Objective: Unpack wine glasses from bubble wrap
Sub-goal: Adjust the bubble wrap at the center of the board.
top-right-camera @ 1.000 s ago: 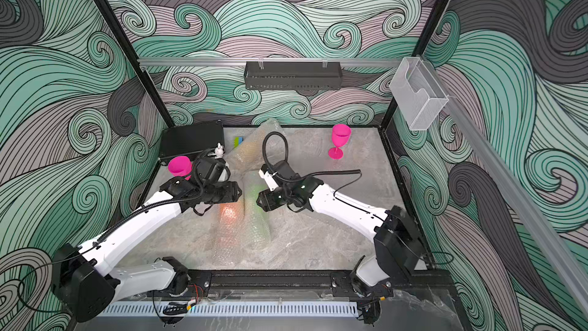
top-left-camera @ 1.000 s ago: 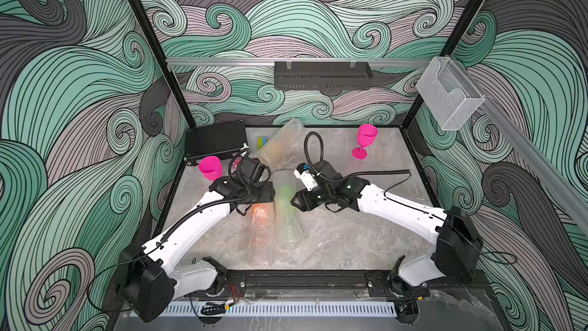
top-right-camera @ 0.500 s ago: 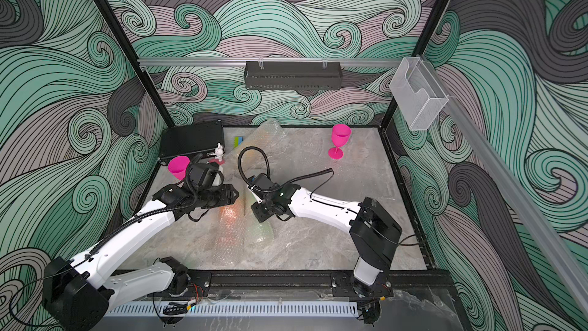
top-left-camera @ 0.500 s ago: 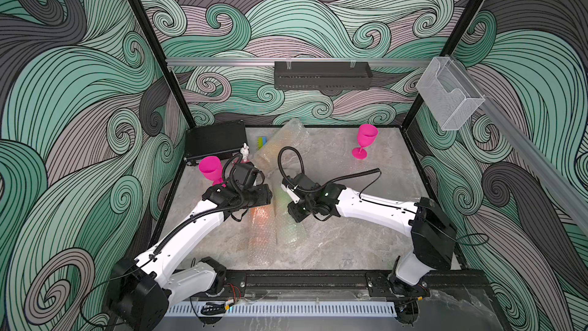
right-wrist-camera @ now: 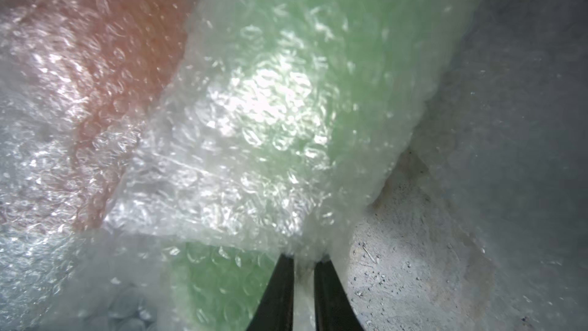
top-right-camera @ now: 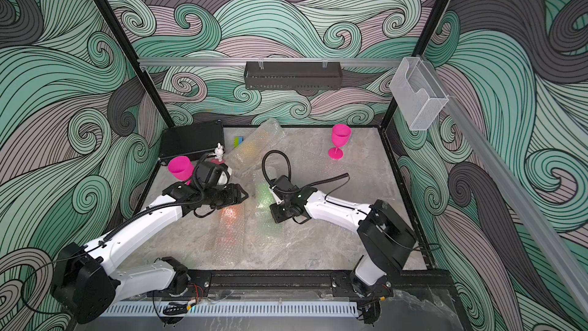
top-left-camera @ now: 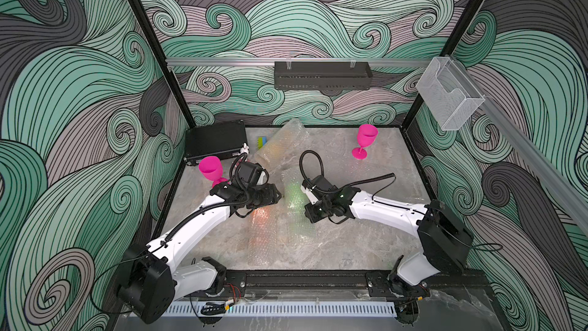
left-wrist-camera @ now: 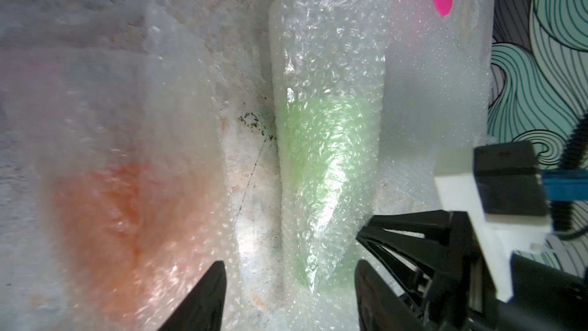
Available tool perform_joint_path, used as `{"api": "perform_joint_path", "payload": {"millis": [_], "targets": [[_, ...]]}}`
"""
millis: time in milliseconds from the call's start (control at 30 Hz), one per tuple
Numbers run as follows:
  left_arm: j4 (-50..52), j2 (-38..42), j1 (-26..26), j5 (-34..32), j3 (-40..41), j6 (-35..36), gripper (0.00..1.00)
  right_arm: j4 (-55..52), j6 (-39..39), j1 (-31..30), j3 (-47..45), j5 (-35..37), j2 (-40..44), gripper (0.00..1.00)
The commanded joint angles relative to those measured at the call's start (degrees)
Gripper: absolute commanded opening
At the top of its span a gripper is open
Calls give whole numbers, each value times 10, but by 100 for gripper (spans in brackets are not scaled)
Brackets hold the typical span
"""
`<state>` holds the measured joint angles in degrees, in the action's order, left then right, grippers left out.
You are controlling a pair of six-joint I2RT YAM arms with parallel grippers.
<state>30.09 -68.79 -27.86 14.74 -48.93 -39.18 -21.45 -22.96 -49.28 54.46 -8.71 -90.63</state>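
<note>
Two bubble wrap sleeves lie side by side mid-table. One holds a lime green wine glass (top-left-camera: 295,197) (left-wrist-camera: 324,160) (right-wrist-camera: 318,58), the other an orange one (top-left-camera: 261,222) (left-wrist-camera: 121,211). My right gripper (right-wrist-camera: 304,262) (top-left-camera: 306,216) is shut on the edge of the green sleeve's bubble wrap (right-wrist-camera: 241,167). My left gripper (left-wrist-camera: 289,294) (top-left-camera: 278,197) stands open above the gap between the sleeves and holds nothing. A third bubble wrap bundle (top-left-camera: 280,144) lies at the back. Two bare magenta wine glasses stand upright, one at the back right (top-left-camera: 364,141) and one beside my left arm (top-left-camera: 210,168).
A black case (top-left-camera: 216,144) sits at the back left, with a white rabbit figurine (top-left-camera: 245,148) and a green-and-blue block (top-left-camera: 261,142) next to it. A black tray (top-left-camera: 321,74) hangs on the rear wall and a clear holder (top-left-camera: 448,97) on the right rail.
My right gripper has come down onto the green sleeve and shut on its bubble wrap. My left gripper has stayed open and nearly in place.
</note>
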Motion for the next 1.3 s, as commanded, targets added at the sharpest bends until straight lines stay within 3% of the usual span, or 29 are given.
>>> {"api": "perform_joint_path", "payload": {"millis": [0, 467, 733, 967, 1267], "targets": [[-35, -7, -1, 35, 14, -32, 60, 32, -19, 9, -16, -34, 15, 18], [-116, -83, -48, 78, 49, -74, 46, 66, -37, 48, -59, -83, 21, 19], [-119, -72, -48, 88, 64, -79, 37, 88, -47, 59, -79, -102, 15, 20], [-175, -97, -51, 136, 82, -97, 38, 91, -47, 62, -82, -106, 17, 19], [-190, -113, -55, 142, 75, -91, 46, 97, -49, 62, -81, -118, 15, 20]]}}
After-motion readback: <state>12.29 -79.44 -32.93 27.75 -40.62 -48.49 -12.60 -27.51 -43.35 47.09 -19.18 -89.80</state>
